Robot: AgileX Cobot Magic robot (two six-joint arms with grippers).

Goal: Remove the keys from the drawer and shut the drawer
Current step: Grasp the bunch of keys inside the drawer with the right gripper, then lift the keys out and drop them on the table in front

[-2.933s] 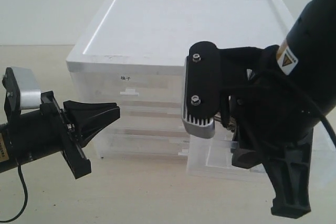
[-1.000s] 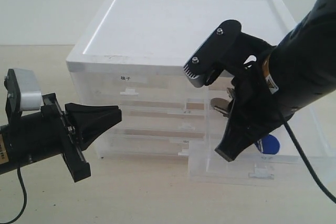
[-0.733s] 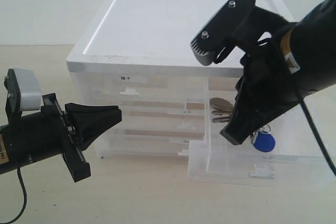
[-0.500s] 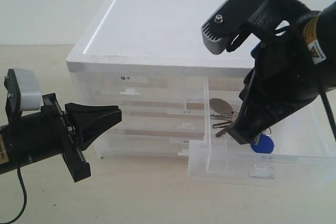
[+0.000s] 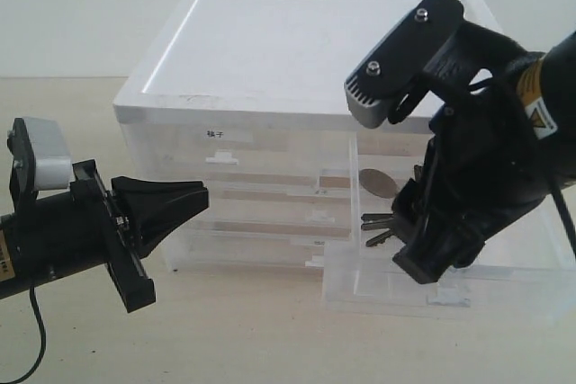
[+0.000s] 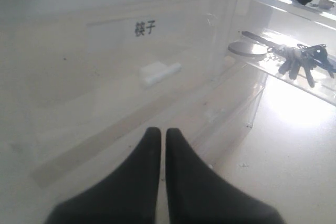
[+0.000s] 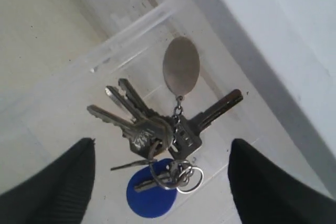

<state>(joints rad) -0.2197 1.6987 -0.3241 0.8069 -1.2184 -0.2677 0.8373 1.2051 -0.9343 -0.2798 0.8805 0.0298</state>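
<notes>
Black plastic formed the left gripper point(image 5: 184, 197), whose two tapered fingers point(image 6: 149, 145) lay pressed together with only a hairline slit between them, holding nothing and pointing at the clear plastic drawer cabinet with a flat white top point(image 5: 306, 42). To its right the half-width clear plastic drawer point(image 5: 378, 294) stood pulled out. The bunch of silver metal keys point(image 7: 152, 129) lay on its smooth floor, with several toothed blades fanned from a small ring, an oval silver tag point(image 7: 181, 66) pointing one way and a blue teardrop fob point(image 7: 149, 203) the other. We judged the bunch light but loose, hard metal that would slide on the slick plastic and splay when lifted. A pinch across the stacked key heads near the ring therefore looked safer than one on a single thin blade or the smooth tag. Furthest right, the black right gripper point(image 5: 432, 258) hung over the keys inside the drawer with its jaws spread wide, one finger point(image 7: 52, 182) on each side of the bunch, touching nothing as far as we could tell.
</notes>
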